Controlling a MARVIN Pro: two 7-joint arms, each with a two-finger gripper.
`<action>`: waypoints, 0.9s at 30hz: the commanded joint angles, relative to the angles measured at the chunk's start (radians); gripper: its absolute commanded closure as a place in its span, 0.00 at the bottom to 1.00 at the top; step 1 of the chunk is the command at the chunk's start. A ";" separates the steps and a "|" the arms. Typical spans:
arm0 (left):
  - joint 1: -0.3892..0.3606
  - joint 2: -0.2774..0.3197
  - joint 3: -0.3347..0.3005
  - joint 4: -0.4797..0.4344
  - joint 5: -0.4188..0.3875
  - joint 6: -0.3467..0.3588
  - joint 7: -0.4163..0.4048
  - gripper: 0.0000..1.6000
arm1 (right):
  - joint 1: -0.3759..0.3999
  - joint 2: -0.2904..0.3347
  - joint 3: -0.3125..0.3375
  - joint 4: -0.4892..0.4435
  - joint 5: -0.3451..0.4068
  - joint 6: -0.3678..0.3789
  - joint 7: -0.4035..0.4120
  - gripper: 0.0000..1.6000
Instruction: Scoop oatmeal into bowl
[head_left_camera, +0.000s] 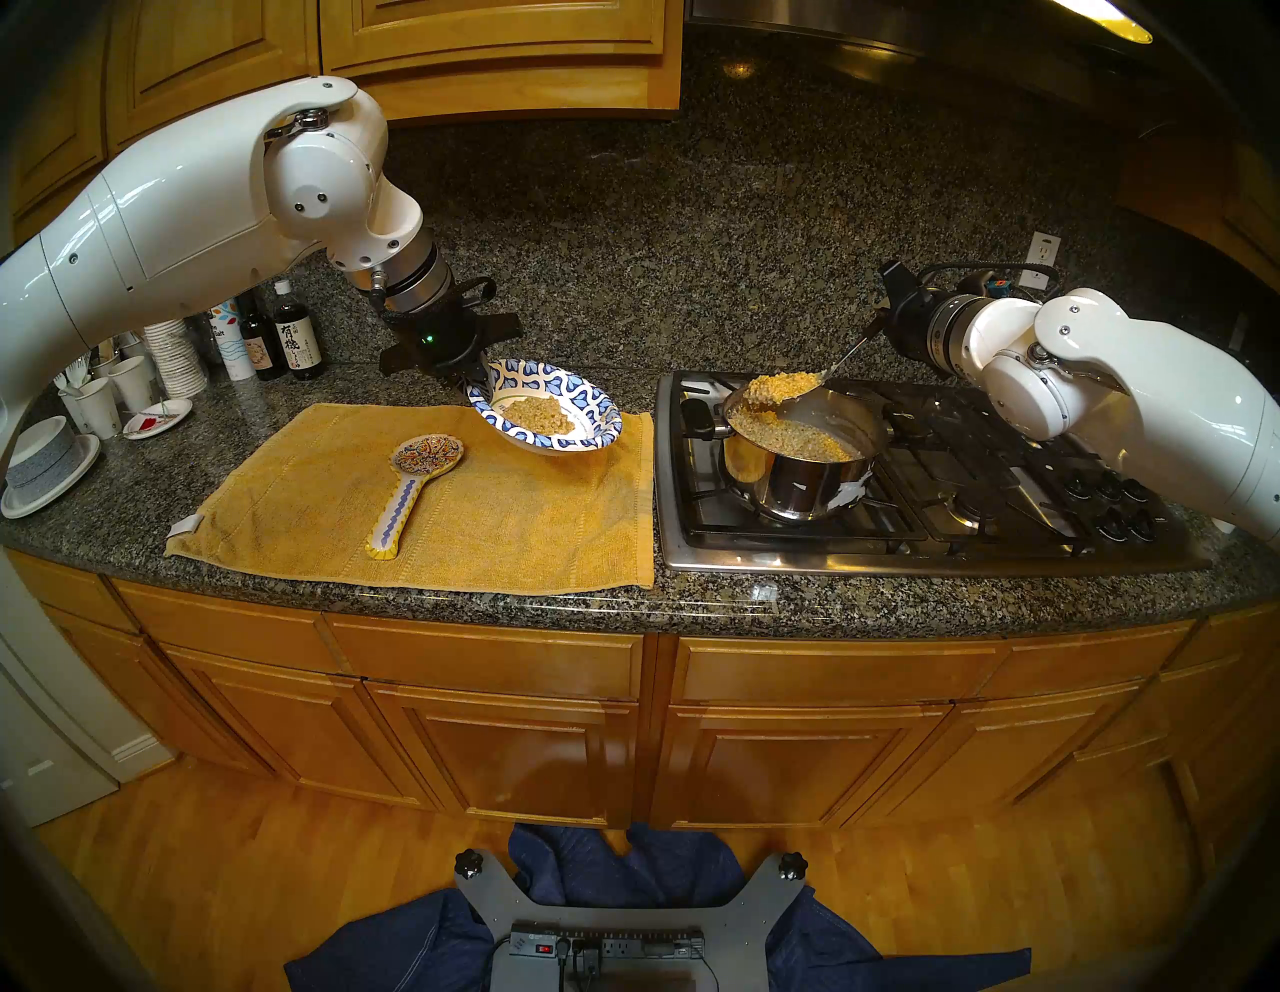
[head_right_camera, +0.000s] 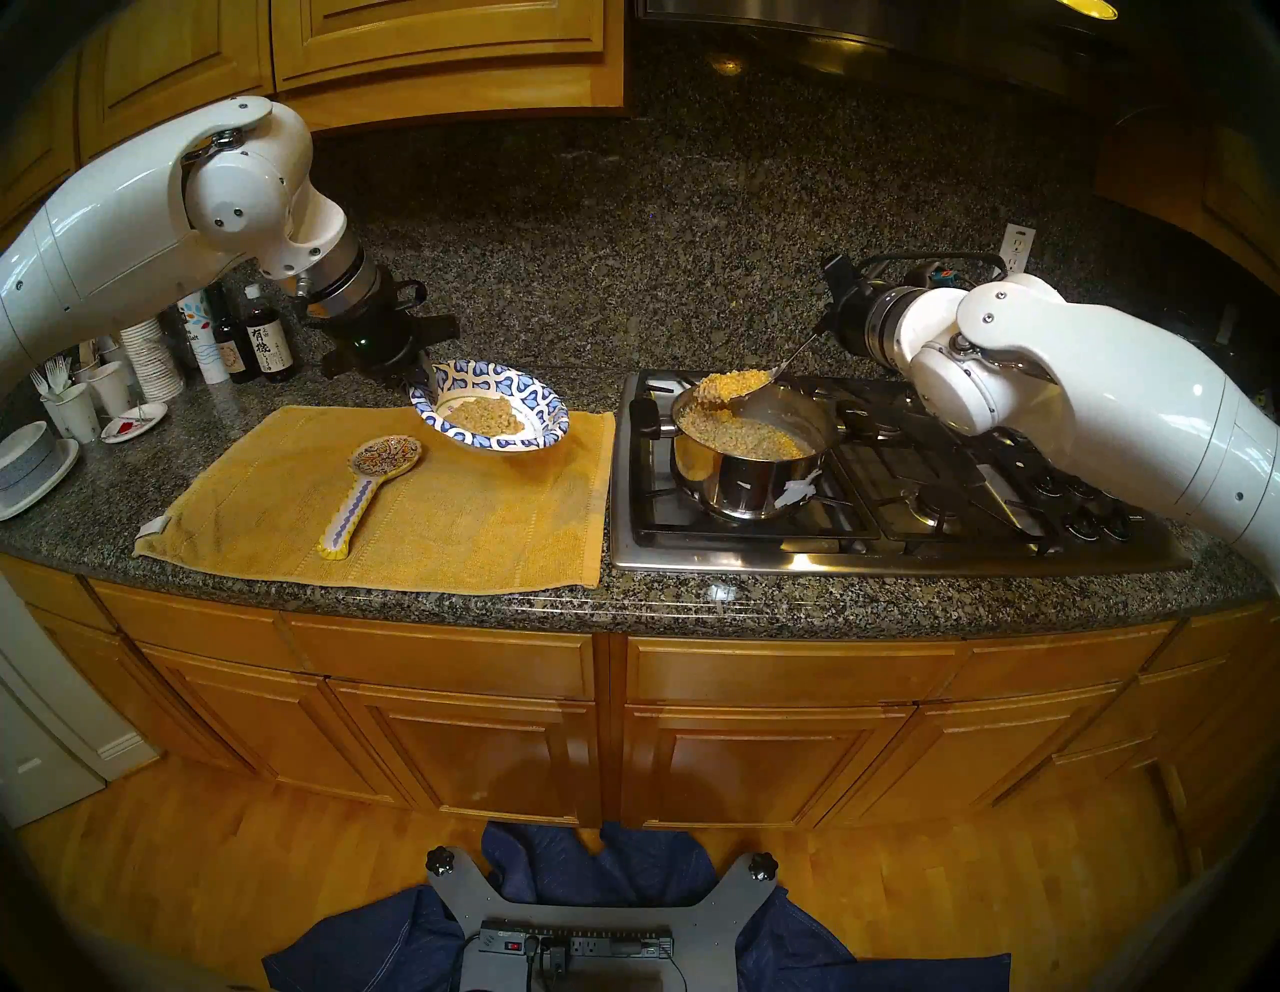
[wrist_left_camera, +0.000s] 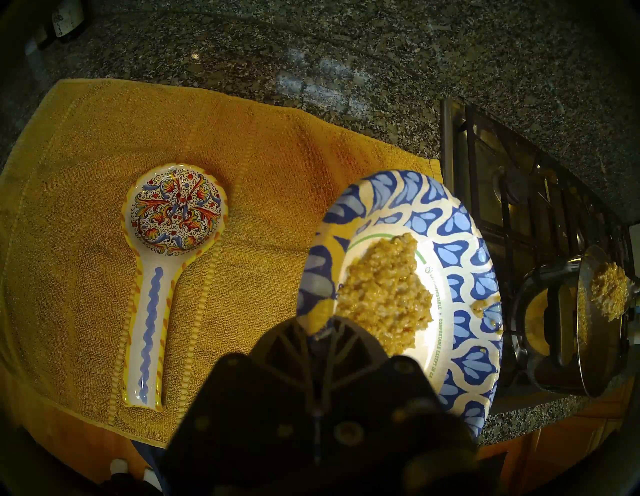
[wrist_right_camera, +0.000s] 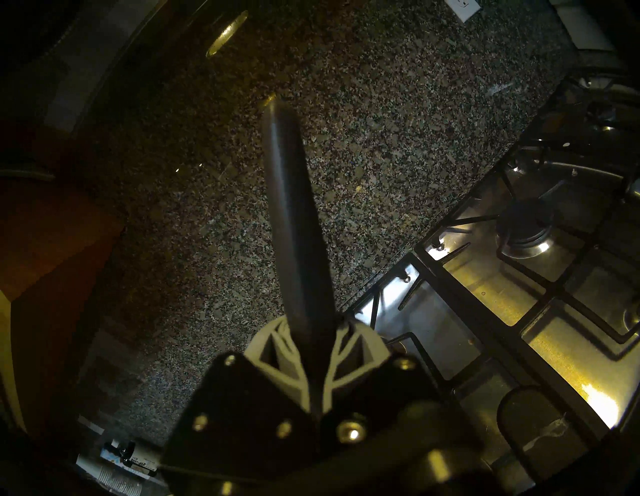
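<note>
My left gripper (head_left_camera: 474, 377) is shut on the back-left rim of the blue-and-white paper bowl (head_left_camera: 554, 377) and holds it tilted above the yellow towel. A mound of oatmeal (head_left_camera: 537, 413) lies in the bowl's centre, also seen in the left wrist view (wrist_left_camera: 388, 287). My right gripper (head_left_camera: 883, 322) is shut on the handle of a metal spoon (head_left_camera: 838, 364), whose handle shows in the right wrist view (wrist_right_camera: 294, 207). The spoon is heaped with oatmeal (head_left_camera: 779, 386) and hangs over the left rim of the steel pot (head_left_camera: 796, 478), which holds more oatmeal.
A painted ceramic spoon rest (head_left_camera: 415, 485) lies on the yellow towel (head_left_camera: 540, 533). The pot stands on the gas stove (head_left_camera: 1004, 499). Bottles (head_left_camera: 294, 336), stacked paper cups (head_left_camera: 173, 357) and stacked grey bowls (head_left_camera: 41, 457) crowd the counter's far left.
</note>
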 joint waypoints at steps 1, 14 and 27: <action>-0.050 0.001 -0.028 -0.002 0.002 0.002 0.062 1.00 | 0.037 0.018 0.039 -0.002 -0.007 -0.023 0.031 1.00; -0.050 0.001 -0.029 -0.002 0.002 0.002 0.065 1.00 | 0.029 0.022 0.030 0.000 -0.006 -0.028 0.043 1.00; -0.049 -0.021 -0.043 -0.001 0.002 -0.011 0.041 1.00 | 0.033 0.020 0.024 -0.002 -0.014 -0.024 0.044 1.00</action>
